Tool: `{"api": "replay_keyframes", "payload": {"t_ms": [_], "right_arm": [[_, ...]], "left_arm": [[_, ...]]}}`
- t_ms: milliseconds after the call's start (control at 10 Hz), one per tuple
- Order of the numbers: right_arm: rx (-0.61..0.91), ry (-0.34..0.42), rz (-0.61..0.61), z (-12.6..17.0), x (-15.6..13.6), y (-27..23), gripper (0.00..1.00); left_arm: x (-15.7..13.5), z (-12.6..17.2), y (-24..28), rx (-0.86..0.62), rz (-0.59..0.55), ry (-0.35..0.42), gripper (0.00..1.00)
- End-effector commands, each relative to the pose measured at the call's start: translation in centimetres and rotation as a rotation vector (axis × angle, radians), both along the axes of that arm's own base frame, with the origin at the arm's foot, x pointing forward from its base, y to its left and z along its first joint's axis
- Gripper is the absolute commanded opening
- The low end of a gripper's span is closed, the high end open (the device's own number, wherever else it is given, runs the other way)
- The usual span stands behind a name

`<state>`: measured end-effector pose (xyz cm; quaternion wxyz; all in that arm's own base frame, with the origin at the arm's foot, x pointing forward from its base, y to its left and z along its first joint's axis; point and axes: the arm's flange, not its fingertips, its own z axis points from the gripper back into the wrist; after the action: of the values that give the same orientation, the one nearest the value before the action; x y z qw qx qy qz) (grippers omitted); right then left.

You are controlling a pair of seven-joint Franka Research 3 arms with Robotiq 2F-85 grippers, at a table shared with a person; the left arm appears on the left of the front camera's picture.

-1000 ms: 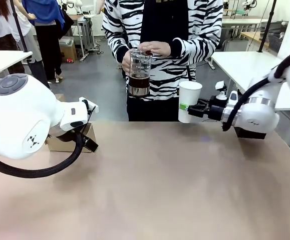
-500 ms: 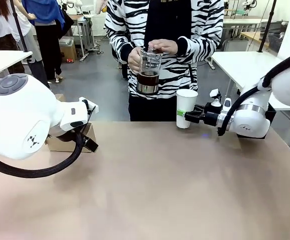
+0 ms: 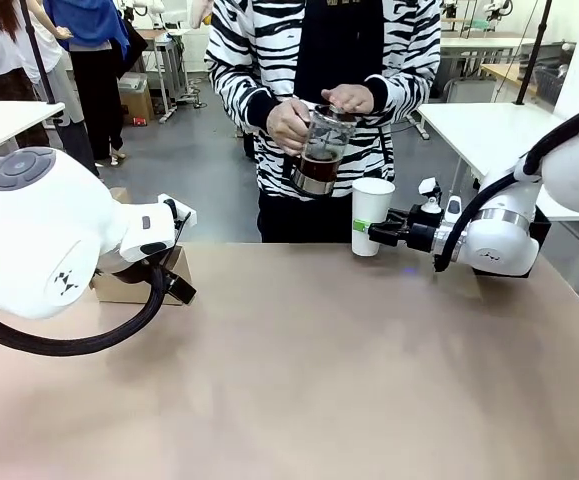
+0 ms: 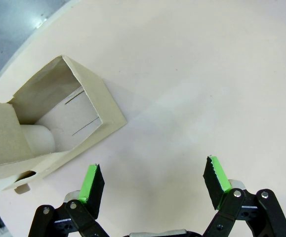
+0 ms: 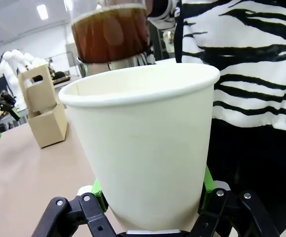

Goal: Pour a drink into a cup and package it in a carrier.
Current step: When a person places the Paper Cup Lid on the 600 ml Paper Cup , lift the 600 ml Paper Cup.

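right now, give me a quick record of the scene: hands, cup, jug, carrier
right hand: shut on cup, cup upright
left hand: open, empty, near carrier, not touching it
jug: person holds it in both hands, tilted, just above the cup
drink: in jug, no stream visible

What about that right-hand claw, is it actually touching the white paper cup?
Touching. In the right wrist view, the right gripper has its green pads pressed against both sides of the cup, with no gap visible.
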<state>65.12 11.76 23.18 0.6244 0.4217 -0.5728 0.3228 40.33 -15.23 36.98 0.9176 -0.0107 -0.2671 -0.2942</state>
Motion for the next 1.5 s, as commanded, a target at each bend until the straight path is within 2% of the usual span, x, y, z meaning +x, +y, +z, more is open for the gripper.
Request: {"api": "replay_keyframes", "payload": {"t_ms": [0, 1400], "right_arm": [[0.013, 0.002, -0.001, 0.34, 0.01, 0.13, 0.80], [0.013, 0.002, -0.001, 0.34, 0.01, 0.13, 0.80]], "left_arm": [[-0.02, 0.05, 0.04, -0.003, 0.000, 0.000, 1.00], [-0.02, 0.05, 0.04, -0.003, 0.000, 0.000, 1.00]]}}
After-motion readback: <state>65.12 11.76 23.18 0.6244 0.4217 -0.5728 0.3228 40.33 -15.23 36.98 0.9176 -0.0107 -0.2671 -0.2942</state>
